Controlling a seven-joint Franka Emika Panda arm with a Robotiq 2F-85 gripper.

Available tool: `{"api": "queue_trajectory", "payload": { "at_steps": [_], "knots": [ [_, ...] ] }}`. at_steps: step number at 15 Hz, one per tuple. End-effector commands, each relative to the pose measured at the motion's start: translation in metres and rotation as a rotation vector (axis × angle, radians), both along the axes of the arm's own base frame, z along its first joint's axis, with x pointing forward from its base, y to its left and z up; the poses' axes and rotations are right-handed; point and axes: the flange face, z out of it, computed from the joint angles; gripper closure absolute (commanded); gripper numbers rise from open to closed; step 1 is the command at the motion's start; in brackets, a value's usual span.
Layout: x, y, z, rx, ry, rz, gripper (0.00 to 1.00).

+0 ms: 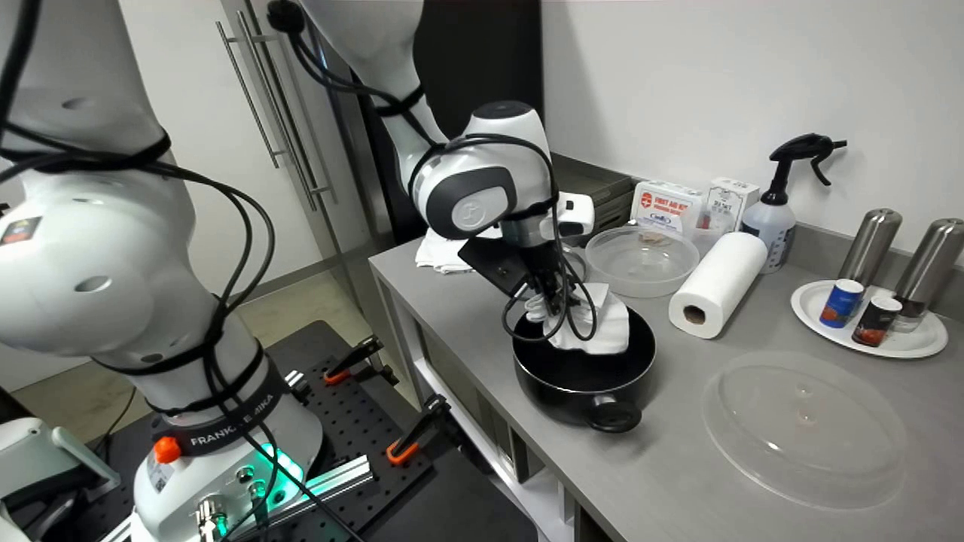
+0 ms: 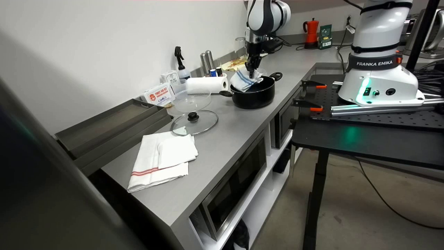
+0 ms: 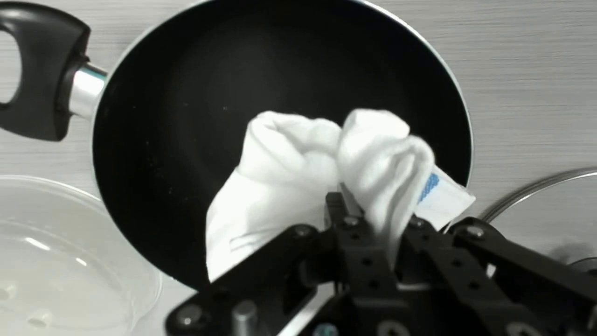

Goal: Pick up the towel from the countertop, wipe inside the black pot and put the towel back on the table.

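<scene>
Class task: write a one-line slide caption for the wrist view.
Wrist view: the claw grips a blue-striped white towel over the open black pot.

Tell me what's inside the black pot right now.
Part of the white towel, held by the gripper, is inside the black pot; dark interior with tiny pale specks shows beside it. Whatever lies under the towel and gripper is hidden.

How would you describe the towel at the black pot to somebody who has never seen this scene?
Start at the long grey countertop and find the black pot on it. At the pot's mouth, the gripper holds a bunched white towel. Unlike the folded red-striped towel near the countertop's end, this one shows blue stripes.
</scene>
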Motion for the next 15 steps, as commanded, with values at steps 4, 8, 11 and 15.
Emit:
{"api": "queue_trajectory", "payload": {
  "at_steps": [4,8,11,15],
  "knots": [
    [-0.025,0.032,0.049,-0.053,-0.113,0.098,0.97],
    [-0.001,0.05,0.064,-0.068,-0.133,0.181,0.97],
    [0.002,0.07,0.069,-0.09,-0.128,0.264,0.97],
    [-0.001,0.109,0.075,-0.133,-0.094,0.389,0.97]
  ]
}}
